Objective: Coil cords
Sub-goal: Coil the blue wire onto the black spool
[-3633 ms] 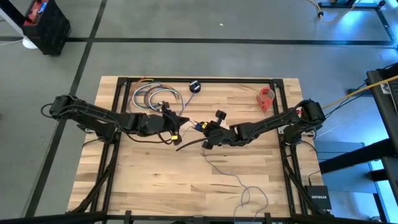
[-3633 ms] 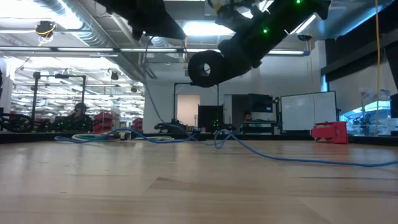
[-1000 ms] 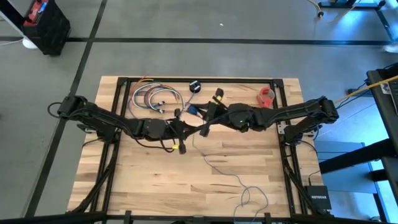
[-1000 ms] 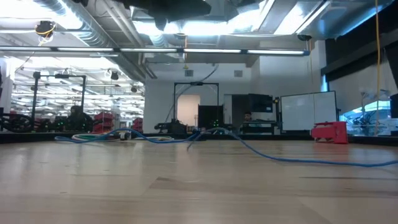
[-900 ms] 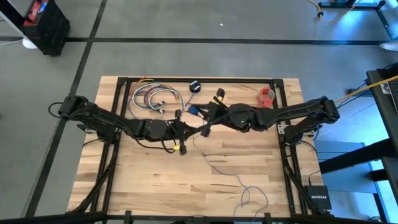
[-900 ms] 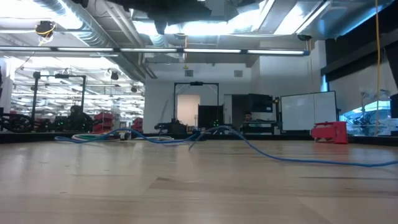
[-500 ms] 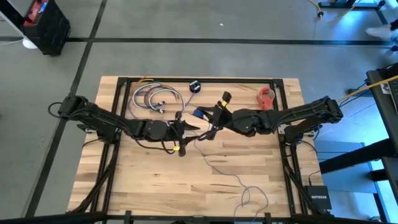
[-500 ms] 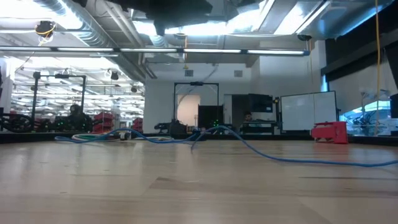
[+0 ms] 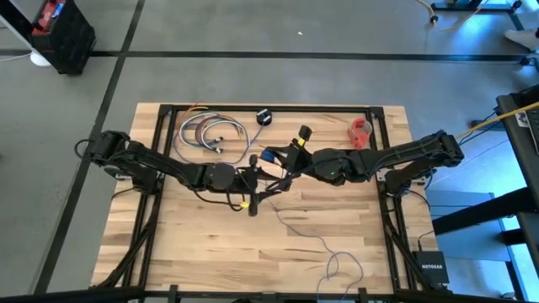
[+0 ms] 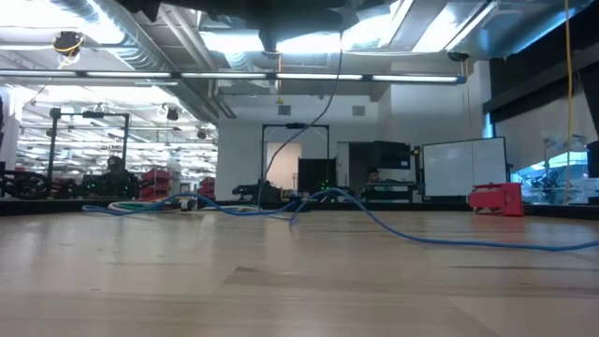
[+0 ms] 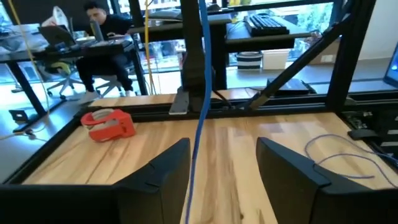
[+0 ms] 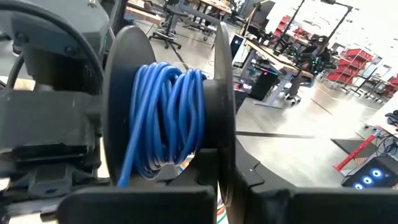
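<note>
High view: both arms are seen meeting over the middle of the wooden table (image 9: pixel 337 236). The left gripper (image 11: pixel 221 165) is held with its fingers partly open, and the thin blue cord (image 11: pixel 200 124) is seen hanging between them without being pinched. The right gripper (image 9: pixel 290 160) is closed on a black spool (image 12: pixel 168 112), around which many turns of cord are wound. From there the cord is trailed across the boards to a loose loop (image 9: pixel 341 268) near the table's front edge.
</note>
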`<state>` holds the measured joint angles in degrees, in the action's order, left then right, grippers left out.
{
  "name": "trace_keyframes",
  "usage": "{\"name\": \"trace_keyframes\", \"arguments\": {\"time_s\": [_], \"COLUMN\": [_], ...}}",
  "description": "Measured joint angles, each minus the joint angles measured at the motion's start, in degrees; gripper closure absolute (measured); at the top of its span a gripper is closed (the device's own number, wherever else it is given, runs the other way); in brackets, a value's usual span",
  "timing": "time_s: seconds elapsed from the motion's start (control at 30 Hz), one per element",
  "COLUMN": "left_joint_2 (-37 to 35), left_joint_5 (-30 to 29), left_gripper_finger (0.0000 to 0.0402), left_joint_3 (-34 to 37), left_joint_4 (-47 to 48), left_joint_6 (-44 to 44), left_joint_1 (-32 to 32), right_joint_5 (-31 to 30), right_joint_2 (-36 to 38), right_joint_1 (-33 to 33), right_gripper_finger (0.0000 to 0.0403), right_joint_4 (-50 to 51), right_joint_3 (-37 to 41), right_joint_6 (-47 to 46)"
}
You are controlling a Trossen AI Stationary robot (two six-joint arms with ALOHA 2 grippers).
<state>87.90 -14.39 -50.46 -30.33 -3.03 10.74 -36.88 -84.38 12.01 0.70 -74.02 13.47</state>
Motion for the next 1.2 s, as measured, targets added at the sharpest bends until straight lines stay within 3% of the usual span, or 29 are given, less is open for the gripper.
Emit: {"name": "trace_keyframes", "arguments": {"time_s": [0.1, 0.27, 0.53, 0.77, 0.97, 1.2], "left_joint_2": [0.8, 1.5, 1.5, 1.5, 1.2, -3.1], "left_joint_5": [-0.1, -0.2, -0.2, -4.6, -5.2, -5.3], "left_gripper_finger": [0.0230, 0.0275, 0.0391, 0.0398, 0.0399, 0.0398], "left_joint_3": [-0.1, -0.2, -0.2, -0.2, -0.4, -0.2], "left_joint_4": [-0.4, -2.2, -1.0, 6.4, 10.1, 19.4], "left_joint_6": [-1.0, -2.0, -3.3, -1.4, -0.3, -0.3], "left_joint_1": [0.0, 0.0, -0.5, -3.2, -4.7, -4.7], "right_joint_5": [0.0, 0.0, 0.5, 1.1, -3.7, -7.0], "right_joint_2": [0.0, 0.0, 0.0, 0.1, 1.0, 1.1], "right_joint_1": [0.0, 0.0, 0.0, 2.0, 5.8, 9.6], "right_gripper_finger": [0.0398, 0.0398, 0.0398, 0.0398, 0.0398, 0.0398], "right_joint_4": [0.3, 0.4, 0.3, 0.7, 3.6, 14.8], "right_joint_3": [0.0, 0.0, 0.0, 0.2, 0.3, 0.2], "right_joint_6": [0.0, 0.0, 0.1, 1.0, 2.2, -5.9]}}
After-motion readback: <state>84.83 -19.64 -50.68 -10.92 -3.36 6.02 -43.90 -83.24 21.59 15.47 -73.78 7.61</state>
